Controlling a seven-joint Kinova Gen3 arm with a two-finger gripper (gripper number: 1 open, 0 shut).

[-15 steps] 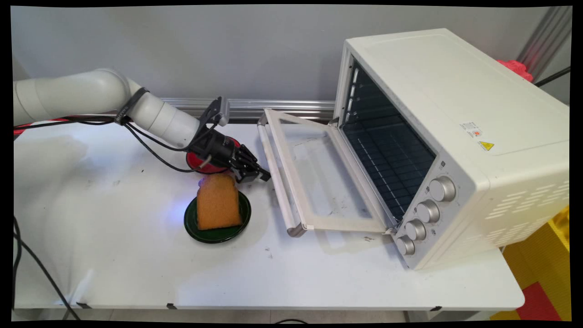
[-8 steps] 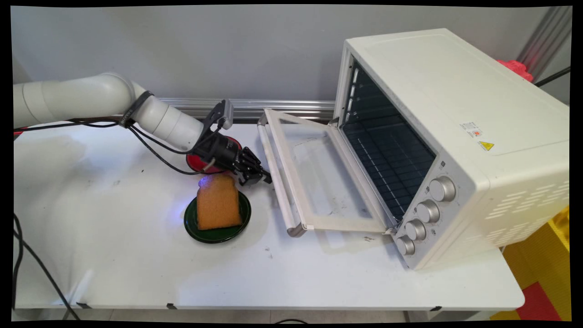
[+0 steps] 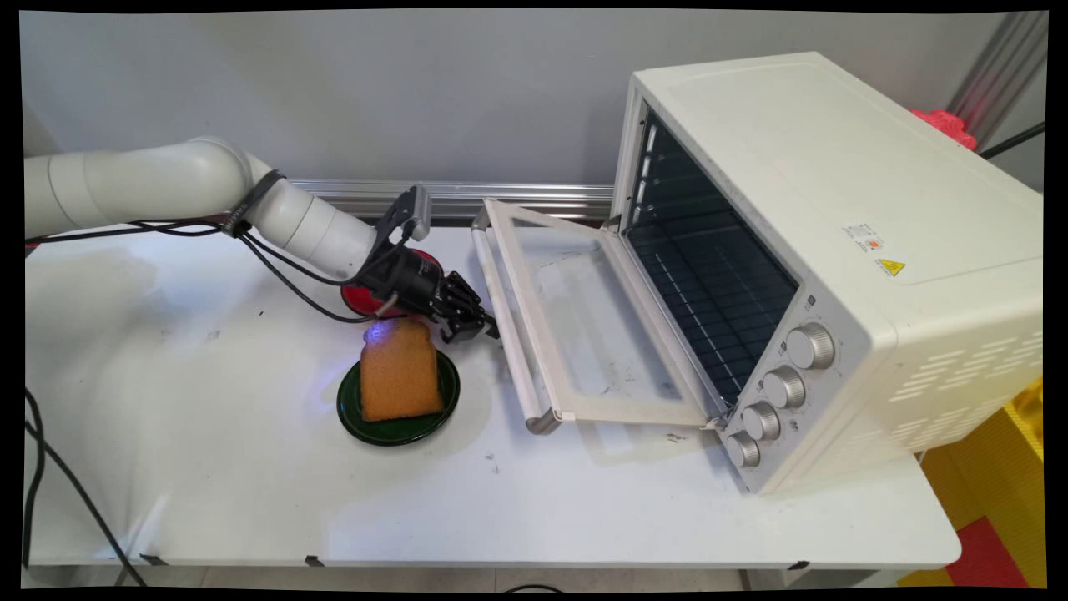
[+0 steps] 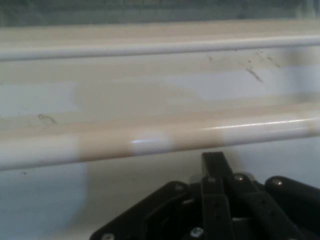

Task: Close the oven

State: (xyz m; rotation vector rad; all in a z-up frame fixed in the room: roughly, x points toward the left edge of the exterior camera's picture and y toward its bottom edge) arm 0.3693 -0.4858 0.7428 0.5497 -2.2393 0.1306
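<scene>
We see the gripper [image 3: 481, 326] low over the white table [image 3: 250, 492], fingers pressed together with nothing between them, just beside the handle bar [image 4: 150, 140] of the toaster oven [image 3: 834, 250] door [image 3: 584, 317], which hangs open. Near it sits a bread slice [image 3: 399, 369] on a green plate [image 3: 392, 430]; a red dish [image 3: 360, 296] lies behind the arm.

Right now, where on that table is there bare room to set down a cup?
The table's near-left stretch, left of and below the green plate, is bare, as is the near strip before the oven door. It is crowded between the plate, the gripper, the red dish and the door handle.
</scene>
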